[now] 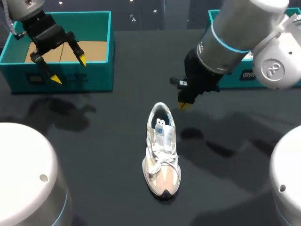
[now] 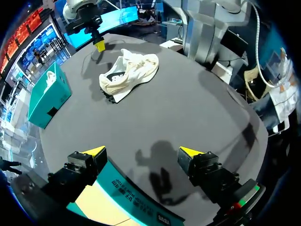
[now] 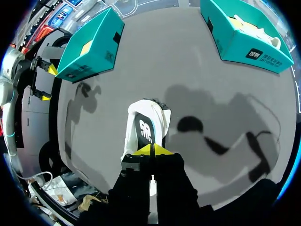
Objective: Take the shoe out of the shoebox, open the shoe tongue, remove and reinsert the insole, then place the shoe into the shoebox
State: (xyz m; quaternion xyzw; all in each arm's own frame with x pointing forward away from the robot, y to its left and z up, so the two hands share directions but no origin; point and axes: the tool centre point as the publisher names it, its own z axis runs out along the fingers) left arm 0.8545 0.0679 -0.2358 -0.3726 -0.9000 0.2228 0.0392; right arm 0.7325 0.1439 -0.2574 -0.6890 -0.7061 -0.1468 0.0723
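In the head view the shoe stands upright on the tabletop, out of the shoebox, toe toward the robot and heel away. The right gripper hangs just beyond the heel, and the left gripper is well apart, over the shoebox. The left wrist view shows its fingers spread wide above the box rim, with the shoe far ahead. In the right wrist view the fingers are pressed together with the heel just ahead, so the right arm looks better placed to reach the tongue.

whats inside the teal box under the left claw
Only a bare brown cardboard floor shows inside the teal box. The open left claw and the near wall hide part of it.
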